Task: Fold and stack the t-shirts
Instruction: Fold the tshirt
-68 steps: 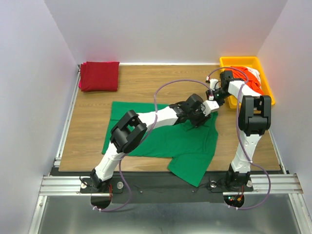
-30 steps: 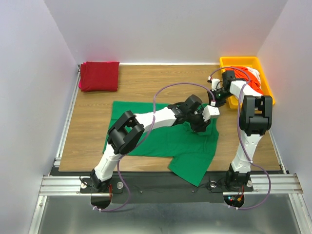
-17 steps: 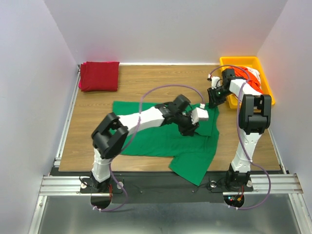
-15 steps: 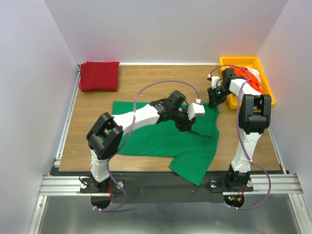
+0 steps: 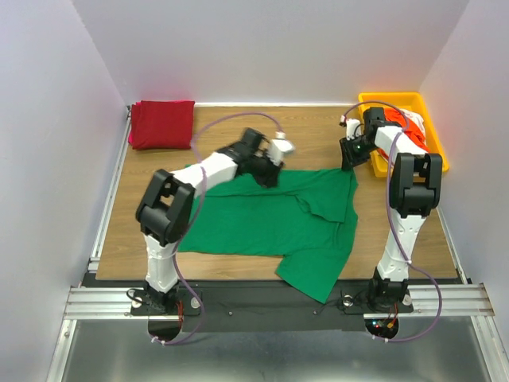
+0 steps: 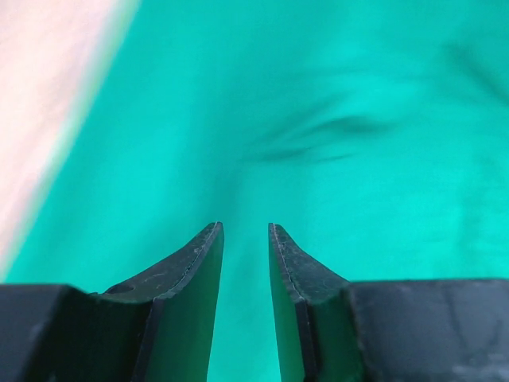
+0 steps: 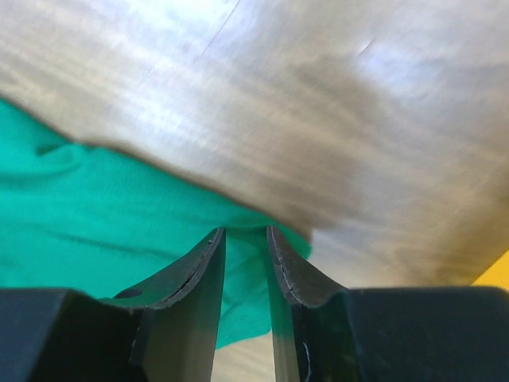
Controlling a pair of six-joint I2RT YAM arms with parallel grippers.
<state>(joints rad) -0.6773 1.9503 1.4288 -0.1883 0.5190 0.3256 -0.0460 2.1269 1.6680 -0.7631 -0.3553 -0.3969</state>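
Green t-shirt (image 5: 262,219) is the biggest thing we see. It lies spread across the middle of the wooden table (image 5: 231,127), its right side folded over itself and its near right part reaching past the table's near edge. At the far right corner stands the yellow tray (image 5: 390,97), with orange-red cloth (image 5: 413,134) and a bit of white cloth heaped in it. At the far left corner we see the dark red t-shirt (image 5: 162,123), folded into a neat block, well apart from the green one.

Our left arm reaches to the green shirt's far edge. The left gripper (image 6: 244,228) hangs over the cloth with its jaws a narrow gap apart, and they pinch no fabric. The right gripper (image 7: 245,229) is open at the shirt's far right corner, just beside the tray.
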